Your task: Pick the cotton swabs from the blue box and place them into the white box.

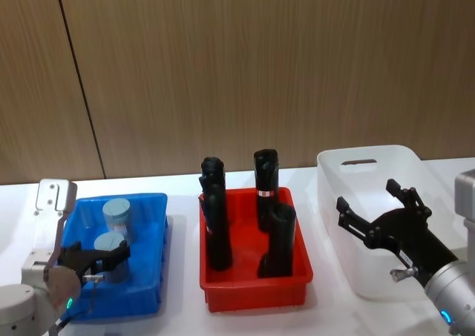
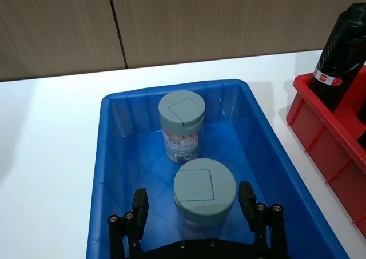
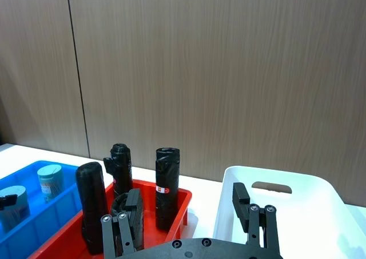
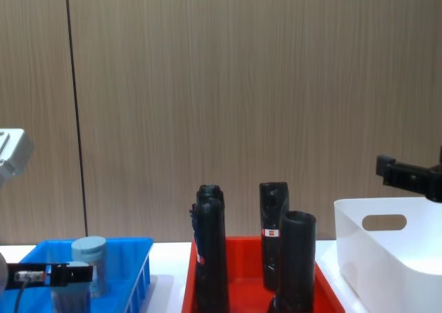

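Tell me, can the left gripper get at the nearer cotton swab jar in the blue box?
Probably yes: the left gripper stands open around the nearer jar in the blue box, with nothing between.

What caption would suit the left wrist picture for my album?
The left hand, open, straddles the nearer cotton swab jar in the blue box; a second jar stands beyond.
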